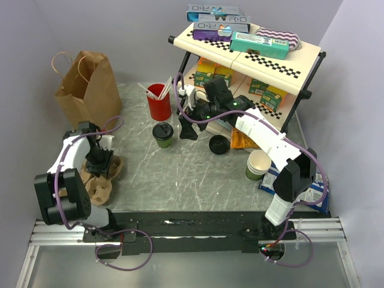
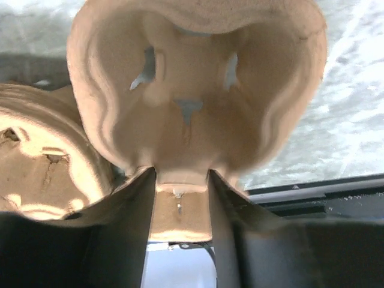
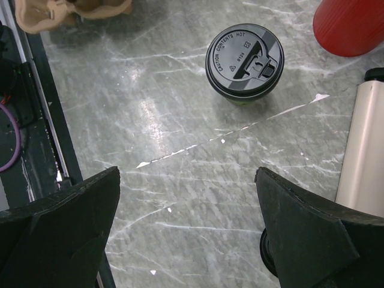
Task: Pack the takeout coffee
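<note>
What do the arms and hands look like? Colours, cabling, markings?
The left arm and right arm match: white link shells, black joint housings, black bases. A purple cable loops loosely along each. The left hand and right hand are black, each with two broad, wedge-shaped matte fingers. No markings are readable.

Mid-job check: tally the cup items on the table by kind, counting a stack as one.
Dark green paper cup with black plastic lid: 1
Red cup holding sticks: 1
Stack of lidless green cups, tan inside: 1
Total: 3
</note>
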